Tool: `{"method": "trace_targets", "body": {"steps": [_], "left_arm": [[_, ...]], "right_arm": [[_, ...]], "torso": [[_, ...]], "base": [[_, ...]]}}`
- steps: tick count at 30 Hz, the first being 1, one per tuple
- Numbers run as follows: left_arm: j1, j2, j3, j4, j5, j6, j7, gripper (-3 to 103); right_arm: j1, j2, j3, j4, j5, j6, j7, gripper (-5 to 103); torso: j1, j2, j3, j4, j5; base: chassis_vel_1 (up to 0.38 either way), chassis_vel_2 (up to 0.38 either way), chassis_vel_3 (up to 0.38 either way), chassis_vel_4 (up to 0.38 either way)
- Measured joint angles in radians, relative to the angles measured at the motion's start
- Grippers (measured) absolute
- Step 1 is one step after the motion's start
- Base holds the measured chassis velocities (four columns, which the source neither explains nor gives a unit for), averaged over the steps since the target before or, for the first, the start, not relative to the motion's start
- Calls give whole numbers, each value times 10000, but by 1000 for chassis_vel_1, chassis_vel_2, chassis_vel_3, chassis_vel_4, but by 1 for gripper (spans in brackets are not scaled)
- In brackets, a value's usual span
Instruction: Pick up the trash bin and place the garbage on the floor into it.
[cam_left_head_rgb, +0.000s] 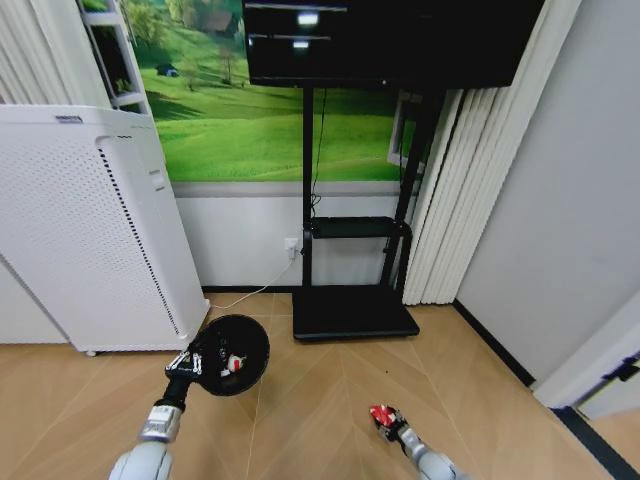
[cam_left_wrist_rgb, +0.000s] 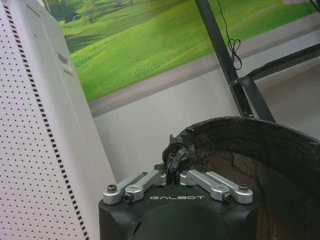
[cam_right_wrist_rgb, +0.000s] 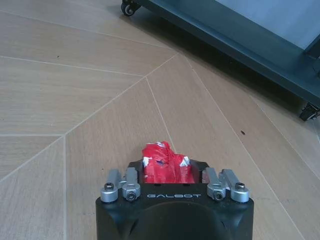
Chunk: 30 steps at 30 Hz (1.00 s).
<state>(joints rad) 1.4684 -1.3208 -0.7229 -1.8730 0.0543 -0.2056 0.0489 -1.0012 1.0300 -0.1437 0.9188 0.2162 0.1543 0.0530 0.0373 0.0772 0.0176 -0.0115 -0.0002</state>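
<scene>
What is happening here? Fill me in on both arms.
The left gripper is shut on the rim of the black trash bin, holding it beside the white perforated appliance. Some litter already lies inside the bin. The right gripper is closing on a crumpled red-and-white wrapper, over the wooden floor and off to the bin's right.

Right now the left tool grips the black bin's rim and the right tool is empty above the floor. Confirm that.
Not quite. The right tool is closing on a red-and-white wrapper, as the right wrist view shows. The left tool does grip the rim of the trash bin.
</scene>
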Motion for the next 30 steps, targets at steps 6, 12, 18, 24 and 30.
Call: {"method": "trace_targets", "body": {"steps": [6,12,18,24,30], "left_arm": [[1,-4,33,8,21,-4,-5,6],[-2,-29,77,34,58,-14,-19,6],[-5,-37,127,10,63,-17,-35,6],[-54,-47,262,-49,72,-17,-39,6],[-151,-128,470,-34,179,-13,-41,6]], "right_arm": [[-38,-9,62,-15,-43,83,-1,40],[-61,-57,167,5,-49,132,17,30],[-280,-379,634,847,390,27,148,25],[-838,-935,1527,2938,1165,-232,256,9],[-1559,-1438,2310,4696,1559,-524,329,0]], "torso": [[0,0,0,0,2],[0,0,1,-1,3],[2,0,1,2,4],[2,0,1,0,3],[2,1,0,-4,0]], "base": [[0,0,0,0],[0,0,0,0],[0,0,0,0],[0,0,0,0],[0,0,0,0]]}}
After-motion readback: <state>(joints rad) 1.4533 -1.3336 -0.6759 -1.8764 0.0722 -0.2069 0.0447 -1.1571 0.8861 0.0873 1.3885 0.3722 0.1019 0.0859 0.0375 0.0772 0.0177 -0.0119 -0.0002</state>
